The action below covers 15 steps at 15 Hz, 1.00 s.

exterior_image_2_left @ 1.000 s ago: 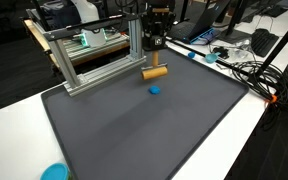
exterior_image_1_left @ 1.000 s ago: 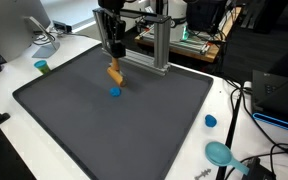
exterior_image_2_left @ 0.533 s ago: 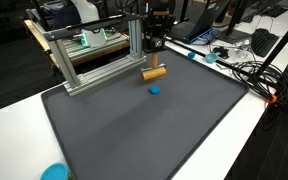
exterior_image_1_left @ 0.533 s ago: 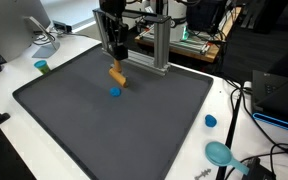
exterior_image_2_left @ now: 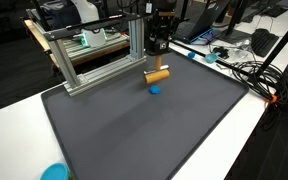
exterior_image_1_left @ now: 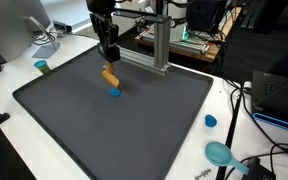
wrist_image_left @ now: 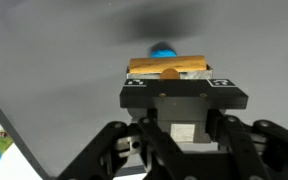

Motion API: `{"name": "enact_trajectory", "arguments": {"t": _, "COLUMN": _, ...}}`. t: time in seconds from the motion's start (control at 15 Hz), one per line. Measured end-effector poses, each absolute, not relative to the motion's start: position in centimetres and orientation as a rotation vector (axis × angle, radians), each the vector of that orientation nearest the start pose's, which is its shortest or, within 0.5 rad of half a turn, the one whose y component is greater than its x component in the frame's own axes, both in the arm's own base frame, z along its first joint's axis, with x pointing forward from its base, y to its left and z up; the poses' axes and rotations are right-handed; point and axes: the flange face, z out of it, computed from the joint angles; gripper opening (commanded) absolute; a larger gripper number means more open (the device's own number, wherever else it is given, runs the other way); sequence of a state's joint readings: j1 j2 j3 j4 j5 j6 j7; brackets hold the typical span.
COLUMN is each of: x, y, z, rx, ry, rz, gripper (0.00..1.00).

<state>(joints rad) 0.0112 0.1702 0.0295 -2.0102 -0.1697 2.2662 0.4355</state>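
Your pincer [exterior_image_1_left: 108,63] is gripping a tan wooden cylinder [exterior_image_1_left: 110,75] by the handle above it with narrowed jaws, holding it level just over the small blue disc [exterior_image_1_left: 115,93]. That disc is lying on the dark mat [exterior_image_1_left: 84,130] covering the desk. Behind the disc the aluminium frame [exterior_image_2_left: 84,60] is standing along the mat's far edge, and a blue cap [exterior_image_1_left: 211,121] is sitting well away from the disc, off the mat.

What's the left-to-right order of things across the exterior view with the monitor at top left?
Small teal cup → wooden block, held in the gripper → blue cap. Left out: the blue piece below the block and the teal dish near the cap, since they overlap those sideways.
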Motion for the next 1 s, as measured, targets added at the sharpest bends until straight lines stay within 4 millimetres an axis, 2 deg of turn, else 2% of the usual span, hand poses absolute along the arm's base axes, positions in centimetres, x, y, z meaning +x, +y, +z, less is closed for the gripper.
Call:
{"name": "enact_trajectory", "arguments": {"t": 0.47, "x": 61.6, "y": 0.8, "z": 35.6, "rx": -3.192, "ry": 0.524, "rz": -0.093, "gripper": 0.23}}
{"name": "enact_trajectory", "arguments": {"t": 1.0, "x": 61.8, "y": -0.3, "z": 33.9, "rx": -3.169, "ry": 0.572, "rz": -0.044, "gripper": 0.23}}
